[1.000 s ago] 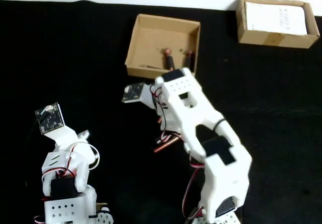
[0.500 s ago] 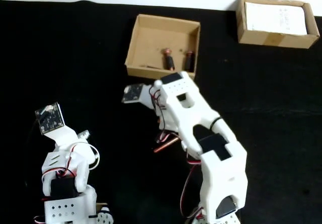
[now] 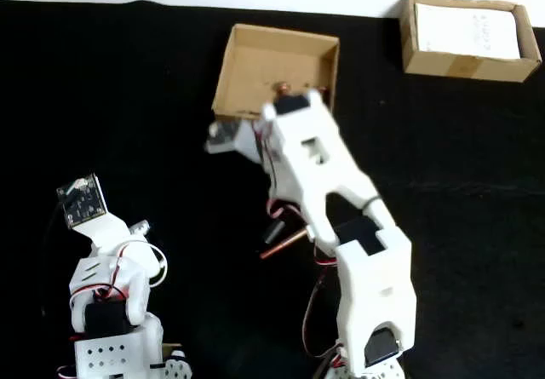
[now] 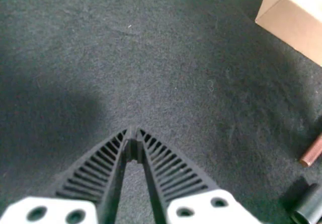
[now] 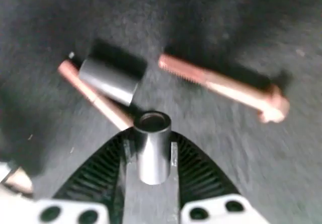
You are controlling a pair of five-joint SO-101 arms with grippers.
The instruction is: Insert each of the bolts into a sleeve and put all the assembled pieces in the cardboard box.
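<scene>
Right claw (image 5: pixel 151 133) grips a sleeve (image 5: pixel 152 156) above the tabletop (image 5: pixel 226 22). Below it lie a bolt (image 5: pixel 221 88) and a second sleeve (image 5: pixel 109 80) touching a second bolt (image 5: pixel 98 100). Box (image 3: pixel 255 64) sits far centre. Left claw (image 4: pixel 132 136) is closed and empty, near left.

Left hand (image 4: pixel 132 136), tips closed together on nothing, over the dark worktop (image 4: pixel 126 58); a cardboard box (image 4: pixel 297 12) corner lies well apart from it, with a copper bolt (image 4: pixel 312 153) end near a black sleeve (image 4: pixel 307 206).
</scene>
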